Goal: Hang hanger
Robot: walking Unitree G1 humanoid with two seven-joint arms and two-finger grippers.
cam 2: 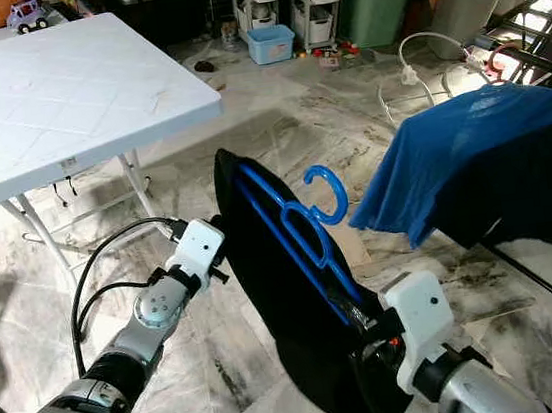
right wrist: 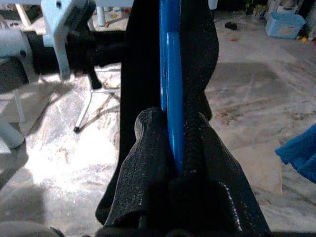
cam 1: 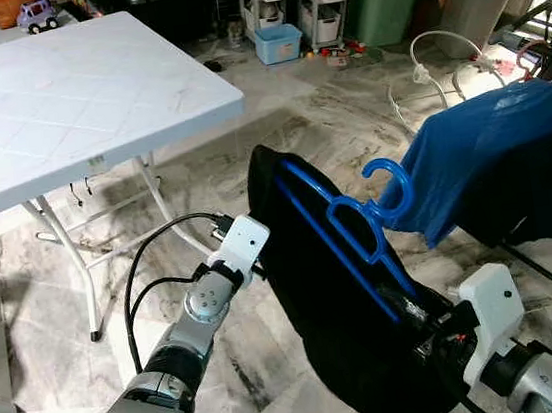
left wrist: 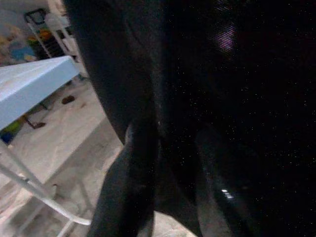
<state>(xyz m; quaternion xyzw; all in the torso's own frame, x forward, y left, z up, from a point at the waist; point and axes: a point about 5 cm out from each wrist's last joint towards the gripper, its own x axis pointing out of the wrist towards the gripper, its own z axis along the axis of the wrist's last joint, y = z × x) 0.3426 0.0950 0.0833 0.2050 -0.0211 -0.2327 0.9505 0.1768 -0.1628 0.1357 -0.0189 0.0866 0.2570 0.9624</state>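
Observation:
A blue plastic hanger (cam 1: 357, 229) with a black garment (cam 1: 327, 331) on it is held up in front of me, its hook (cam 1: 396, 188) pointing toward a blue shirt (cam 1: 510, 142) draped on the drying rack (cam 1: 547, 14). My right gripper (right wrist: 173, 165) is shut on the hanger's lower end, with black cloth bunched around its fingers. My left gripper (left wrist: 173, 197) is at the garment's left edge, pressed into the dark cloth. Its white wrist (cam 1: 244, 241) shows beside the garment, which hides the fingertips.
A white folding table (cam 1: 62, 102) stands at the left with a toy car (cam 1: 36, 13) on a separate surface behind it. Storage shelves, a blue tub (cam 1: 279, 42), bins and a white cable (cam 1: 421, 73) line the back. Marble floor lies between table and rack.

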